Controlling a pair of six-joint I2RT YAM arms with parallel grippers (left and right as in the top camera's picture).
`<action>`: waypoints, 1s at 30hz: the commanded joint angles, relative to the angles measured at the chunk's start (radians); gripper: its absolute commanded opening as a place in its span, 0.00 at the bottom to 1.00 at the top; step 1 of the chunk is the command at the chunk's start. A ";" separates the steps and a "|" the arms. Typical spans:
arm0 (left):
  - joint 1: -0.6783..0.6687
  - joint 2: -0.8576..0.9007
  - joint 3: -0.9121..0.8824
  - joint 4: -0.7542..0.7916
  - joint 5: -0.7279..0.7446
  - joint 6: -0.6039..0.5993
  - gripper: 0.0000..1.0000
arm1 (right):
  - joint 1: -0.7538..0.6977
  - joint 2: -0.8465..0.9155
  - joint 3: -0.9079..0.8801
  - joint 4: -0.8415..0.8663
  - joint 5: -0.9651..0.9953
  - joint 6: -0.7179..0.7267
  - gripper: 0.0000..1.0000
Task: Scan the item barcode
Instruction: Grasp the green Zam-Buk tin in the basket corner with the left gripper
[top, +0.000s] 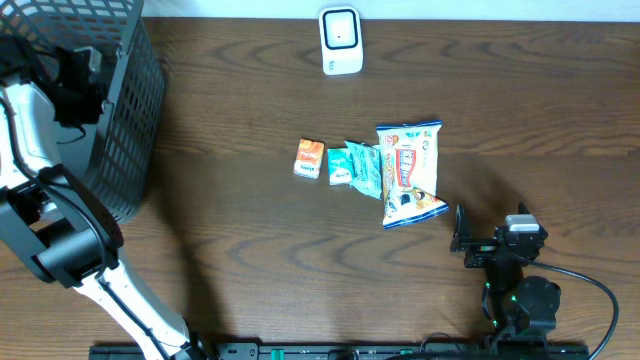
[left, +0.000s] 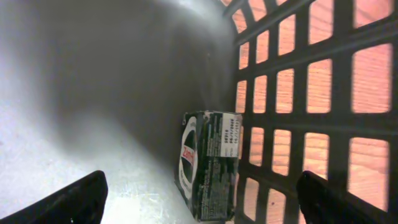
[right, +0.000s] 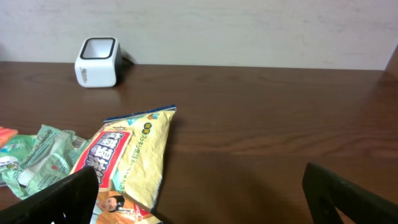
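A dark green box (left: 208, 162) with a white label rests on the basket floor, leaning against the mesh wall (left: 295, 118). My left gripper (left: 200, 186) hangs open above it, its fingers wide on either side and touching nothing. From overhead the left arm (top: 75, 85) reaches into the black mesh basket (top: 130, 120). The white barcode scanner (top: 340, 40) stands at the table's far edge and also shows as a scanner (right: 97, 62) in the right wrist view. My right gripper (top: 462, 240) sits open and empty near the front right, beside a yellow snack bag (right: 134, 158).
Four items lie mid-table: an orange packet (top: 309, 159), two green packets (top: 355, 167) and the yellow snack bag (top: 410, 172). The basket takes up the far left corner. A black cable (top: 590, 290) loops by the right arm's base.
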 joint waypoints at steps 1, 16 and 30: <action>-0.002 0.014 -0.034 0.029 -0.024 0.021 0.95 | -0.005 -0.004 -0.001 -0.004 0.000 0.010 0.99; -0.002 0.014 -0.134 0.193 -0.040 0.021 0.83 | -0.005 -0.004 -0.001 -0.004 0.001 0.010 0.99; -0.016 0.015 -0.165 0.259 -0.038 0.020 0.79 | -0.005 -0.004 -0.001 -0.004 0.000 0.010 0.99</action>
